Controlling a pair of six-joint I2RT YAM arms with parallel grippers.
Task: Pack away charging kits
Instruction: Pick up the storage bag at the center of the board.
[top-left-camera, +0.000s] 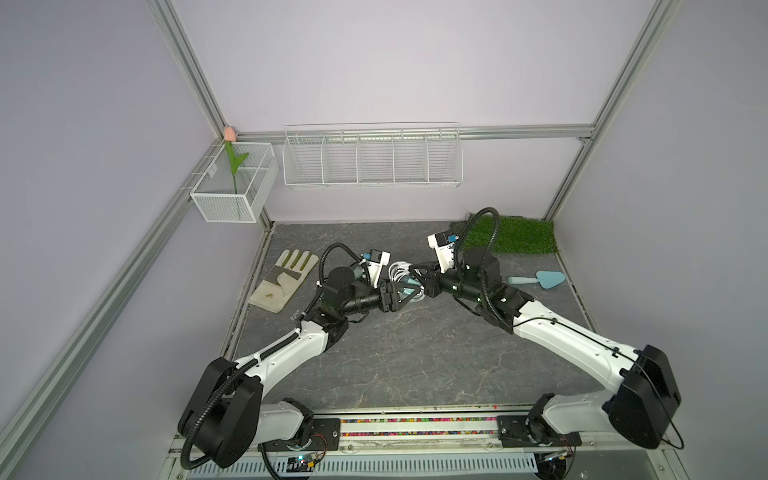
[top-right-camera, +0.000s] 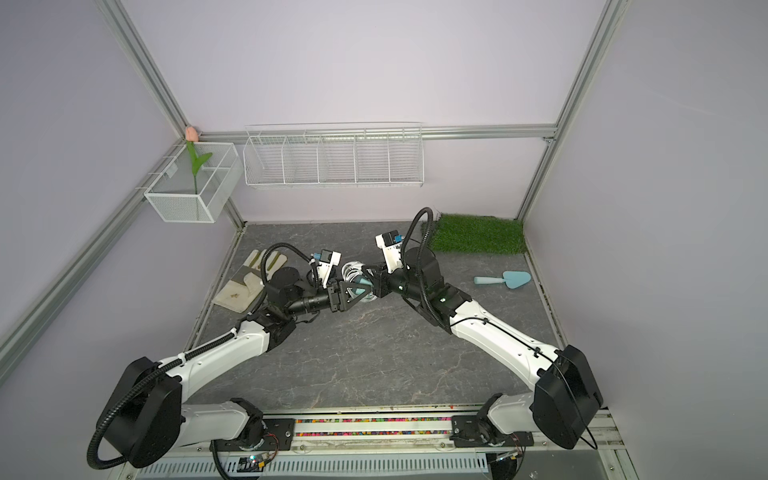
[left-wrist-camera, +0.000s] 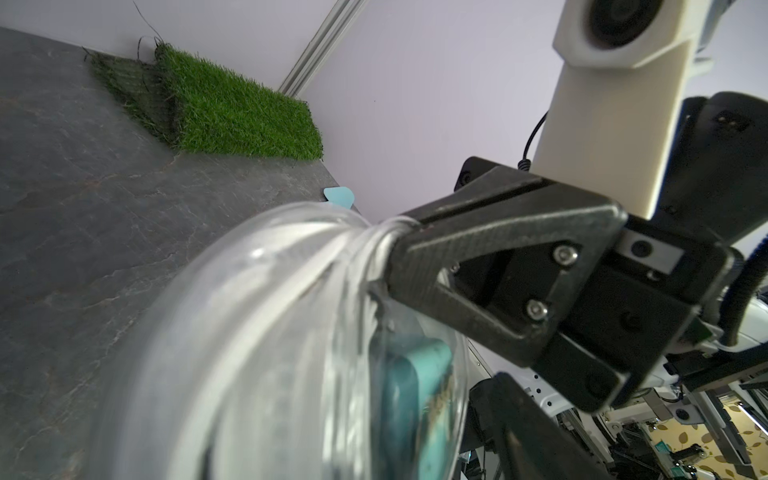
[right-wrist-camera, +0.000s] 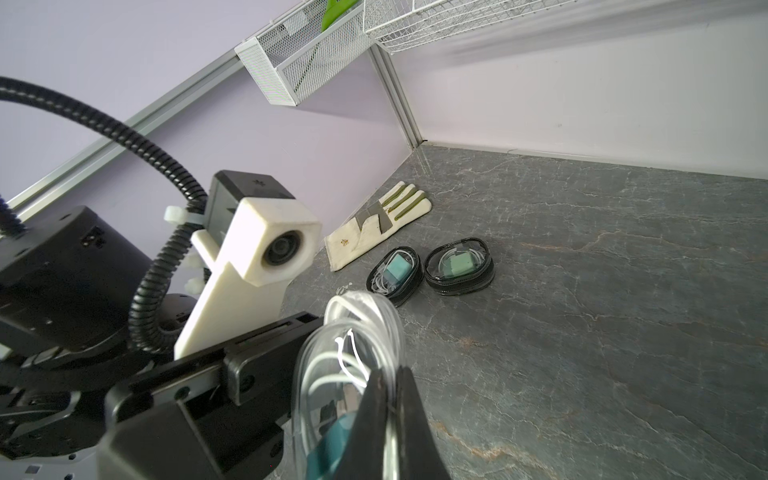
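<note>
A clear, white-rimmed case (top-left-camera: 398, 272) (left-wrist-camera: 270, 332) is held above the middle of the table with a teal adapter (top-left-camera: 409, 282) (left-wrist-camera: 415, 395) and a coiled white cable inside. My left gripper (top-left-camera: 405, 291) (top-right-camera: 355, 291) has its jaws wide on either side of the case. My right gripper (top-left-camera: 417, 280) (right-wrist-camera: 392, 374) comes in from the opposite side and is shut on the case's rim (left-wrist-camera: 374, 245). Two black-rimmed cases (right-wrist-camera: 395, 272) (right-wrist-camera: 459, 266) lie on the table near the glove, each with a teal adapter inside. In both top views the left arm hides them.
A beige glove (top-left-camera: 284, 278) lies at the left edge and a light-blue trowel (top-left-camera: 538, 279) at the right. A grass mat (top-left-camera: 519, 235) fills the back right corner. A wire rack (top-left-camera: 372, 158) hangs on the back wall and a mesh box (top-left-camera: 235, 183) on the left wall.
</note>
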